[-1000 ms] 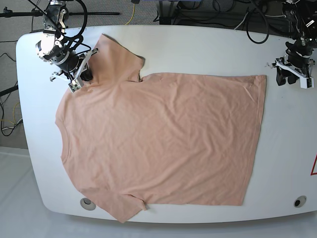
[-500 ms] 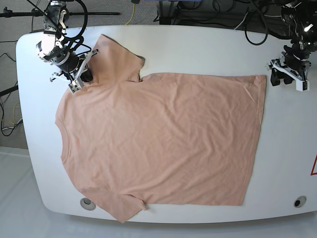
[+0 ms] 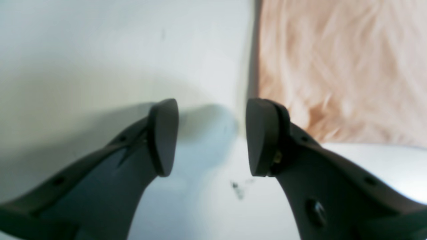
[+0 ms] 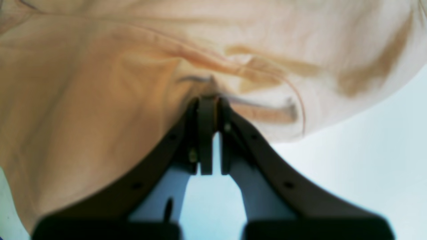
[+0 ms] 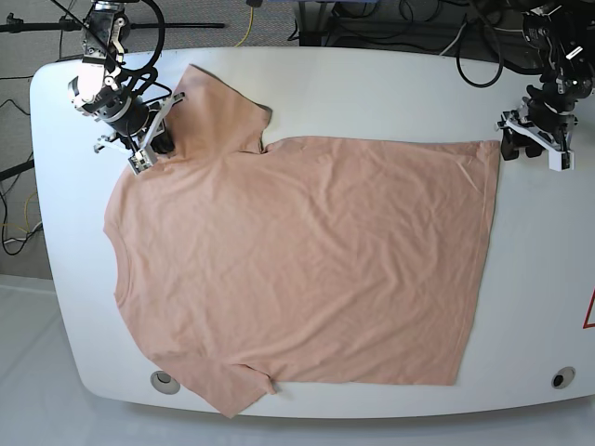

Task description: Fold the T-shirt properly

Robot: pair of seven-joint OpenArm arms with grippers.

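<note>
The peach T-shirt point(image 5: 297, 260) lies flat across the white table point(image 5: 372, 93), collar toward the left and hem toward the right. My right gripper point(image 5: 152, 147) is at the far shoulder beside the upper sleeve. In the right wrist view, that right gripper point(image 4: 208, 106) is shut on a fold of the T-shirt point(image 4: 100, 83), which bunches around the fingertips. My left gripper point(image 5: 517, 146) hovers just off the hem's far corner. In the left wrist view, the left gripper point(image 3: 211, 136) is open over bare table, with the T-shirt edge point(image 3: 333, 66) just beyond its right finger point(image 3: 263, 136).
Cables and stands crowd the floor behind the table's far edge point(image 5: 372, 51). Two round inserts sit near the front edge, one at the left point(image 5: 165, 379) and one at the right point(image 5: 561, 378). A red marking point(image 5: 589, 311) shows at the right rim.
My left arm has moved down and left toward the hem corner, and its jaws have spread wider. The right arm and the shirt have stayed put.
</note>
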